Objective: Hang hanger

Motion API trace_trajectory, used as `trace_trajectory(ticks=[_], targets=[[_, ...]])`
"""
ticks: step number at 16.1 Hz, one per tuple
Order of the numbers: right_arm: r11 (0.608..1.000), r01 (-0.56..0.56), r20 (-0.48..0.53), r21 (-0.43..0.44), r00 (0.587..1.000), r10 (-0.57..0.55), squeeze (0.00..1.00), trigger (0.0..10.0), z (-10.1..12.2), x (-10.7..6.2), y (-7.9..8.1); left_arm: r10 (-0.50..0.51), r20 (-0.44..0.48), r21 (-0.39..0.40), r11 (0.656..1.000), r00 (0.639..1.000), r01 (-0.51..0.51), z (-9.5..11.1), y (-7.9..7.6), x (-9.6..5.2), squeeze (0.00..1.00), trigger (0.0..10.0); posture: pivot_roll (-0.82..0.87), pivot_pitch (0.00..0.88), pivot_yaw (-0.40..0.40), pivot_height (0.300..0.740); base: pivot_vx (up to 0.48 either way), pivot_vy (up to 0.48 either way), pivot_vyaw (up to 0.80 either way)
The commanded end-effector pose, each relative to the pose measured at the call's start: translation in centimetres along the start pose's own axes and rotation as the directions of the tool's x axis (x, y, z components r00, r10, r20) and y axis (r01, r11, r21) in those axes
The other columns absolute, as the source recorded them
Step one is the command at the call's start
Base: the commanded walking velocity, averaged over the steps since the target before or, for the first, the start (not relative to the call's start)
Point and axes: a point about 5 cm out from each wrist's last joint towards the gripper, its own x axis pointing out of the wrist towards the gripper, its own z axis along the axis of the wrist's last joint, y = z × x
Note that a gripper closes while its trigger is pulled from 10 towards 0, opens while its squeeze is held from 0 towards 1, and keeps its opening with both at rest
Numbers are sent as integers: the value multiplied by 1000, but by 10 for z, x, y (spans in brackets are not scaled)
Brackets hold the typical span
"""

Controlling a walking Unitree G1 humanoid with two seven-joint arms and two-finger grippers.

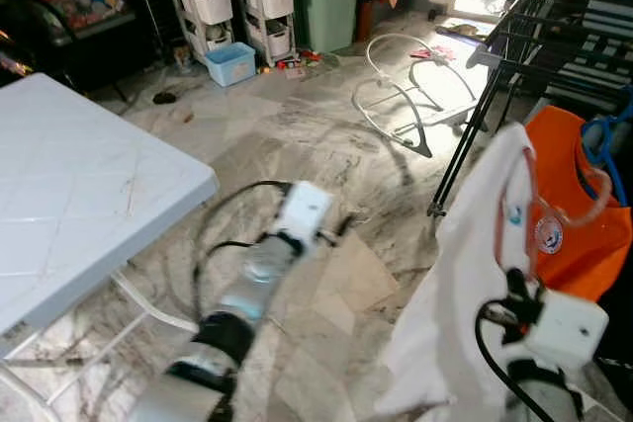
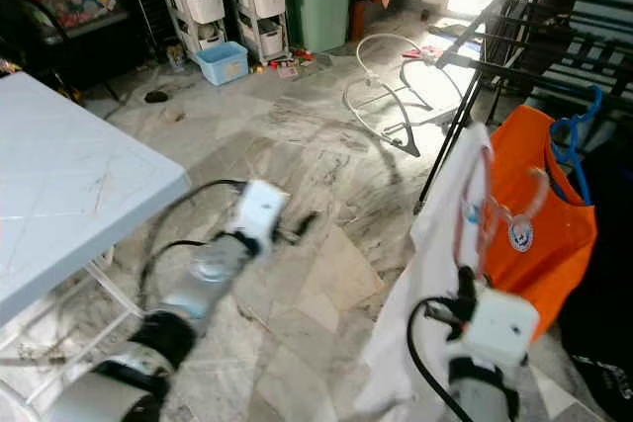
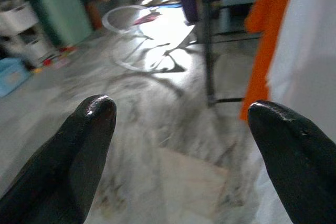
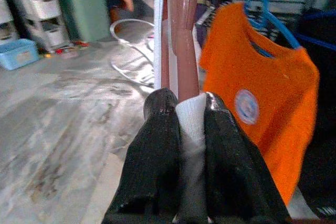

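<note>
My right gripper [image 4: 185,109] is shut on a pink hanger [image 4: 178,30] that carries a white shirt [image 1: 465,284]; white cloth is pinched between the fingers with it. The hanger's hook [image 1: 554,195] rises beside an orange shirt [image 1: 579,214], which hangs on a blue hanger [image 1: 605,140] from the black drying rack [image 1: 534,17] at the right. My left gripper [image 3: 181,121] is open, with nothing between its fingers, and is held out low over the marble floor [image 1: 297,135] in the middle.
A white table [image 1: 79,195] stands at the left. A white wire frame [image 1: 406,96] lies on the floor beyond. Storage drawers [image 1: 213,2], a blue tub [image 1: 230,63] and a green bin [image 1: 326,2] line the far wall.
</note>
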Motion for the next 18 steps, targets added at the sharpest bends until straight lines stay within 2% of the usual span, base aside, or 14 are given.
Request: trace_trajectory(ticks=[1, 4, 6, 7, 8, 9, 11, 12, 13, 14, 15, 16, 17, 18], targets=[[997, -72, 46, -16, 996, 73, 0, 0, 10, 5, 11, 14, 3, 9, 1000, 1000, -14, -2, 9, -6, 0, 10000, 0, 0, -10, 740, 0, 0, 0], [995, -97, 36, -14, 995, 98, 0, 0, 5, 11, 14, 32, 2, 51, 998, 999, -33, -13, 22, -21, 0, 10000, 33, 0, -26, 740, 0, 0, 0], [990, -144, 51, -11, 988, 144, 0, 0, 12, 13, 20, 67, -18, 45, 997, 998, -67, -18, 31, -29, 0, 10000, 42, 0, -28, 740, 0, 0, 0], [982, -181, 33, -52, 983, 183, 0, 5529, 7, 13, 17, 67, -26, 40, 997, 997, -66, -21, 23, -29, 0, 10000, 40, 0, -26, 740, 0, 0, 0], [986, -160, 27, -48, 987, 161, 0, 10000, 6, 14, 14, 62, -35, 16, 998, 997, -61, -22, 20, -28, 0, 10000, 41, 0, -28, 740, 0, 0, 800], [987, -158, 38, -44, 986, 159, 0, 10000, 8, 14, 12, 26, -30, 17, 1000, 999, -26, -18, 11, -25, 0, 10000, 45, 0, -30, 740, 0, 0, 800], [989, -147, 32, -35, 989, 148, 0, 10000, 6, 14, 12, -1, -64, 24, 1000, 998, 3, -20, 17, -31, 0, 10000, 58, 0, -49, 740, 0, 0, 700], [988, -150, 31, -35, 988, 151, 0, 10000, 6, 15, 13, -11, -83, 27, 1000, 996, 13, -22, 25, -39, 0, 10000, 70, 0, -57, 740, 0, 0, 0], [984, -171, 32, -40, 984, 173, 0, 10000, 8, 16, 15, -8, -104, 67, 998, 995, 15, -24, 44, -56, 0, 10000, 84, 0, -59, 740, 0, 0, 0], [982, -182, 30, -46, 983, 183, 0, 10000, 8, 16, 15, 18, -63, 119, 993, 998, -11, -19, 52, -64, 0, 10000, 97, 0, -60, 740, 0, 0, 0], [982, -184, 23, -52, 982, 185, 0, 10000, 5, 18, 14, 30, -15, 168, 985, 999, -27, -16, 52, -67, 0, 10000, 103, 0, -61, 740, 0, 0, 0], [982, -181, 24, -53, 983, 183, 0, 10000, 5, 20, 12, 49, 3, 184, 982, 999, -48, -16, 50, -66, 0, 10000, 107, 0, -65, 740, 0, 0, 0], [980, -186, 35, -67, 981, 189, 0, 10000, 8, 24, 13, 38, 22, 158, 987, 999, -41, -14, 41, -61, 0, 10000, 109, 0, -69, 740, 0, 0, 800], [979, -190, 47, -67, 980, 194, 0, 10000, 11, 26, 14, 15, 45, 177, 984, 999, -23, -9, 32, -58, 0, 10000, 109, 0, -70, 740, 0, 0, 800]])
